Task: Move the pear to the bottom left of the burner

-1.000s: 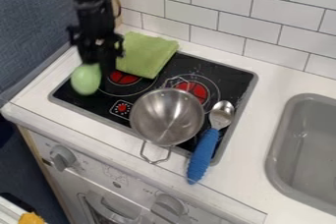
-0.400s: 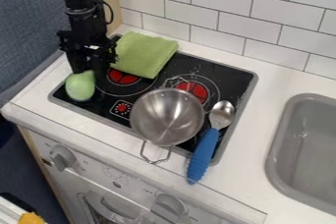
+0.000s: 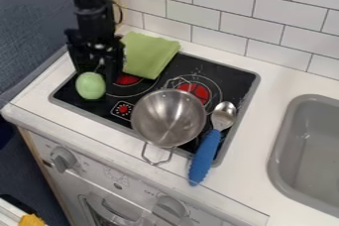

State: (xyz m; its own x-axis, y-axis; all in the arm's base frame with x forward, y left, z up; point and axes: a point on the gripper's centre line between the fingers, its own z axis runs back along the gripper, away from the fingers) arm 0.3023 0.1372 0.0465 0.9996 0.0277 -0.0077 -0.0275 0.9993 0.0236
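And you've let go, the end effector (image 3: 98,70) now spread wide by the pear (image 3: 90,86), which sits lower left of the burner (image 3: 128,79), so placement looks done

Arm (image 3: 91,14) cut off at top edge. Left burner (image 3: 128,79) partly hidden behind claw (image 3: 99,73). Sink (image 3: 287,133) cut off at right edge. Print near knob (image 3: 63,158) too small.

From above and in front of the toy kitchen's control panel (image 3: 119,170), the camera looks down at a slant toward the tiled wall (image 3: 228,14). It is near enough to take in the whole outline of the cooktop (image 3: 228,76) (the sink (image 3: 311,145) is cut by the right edge), with my arm (image 3: 92,14) entering at upper left.
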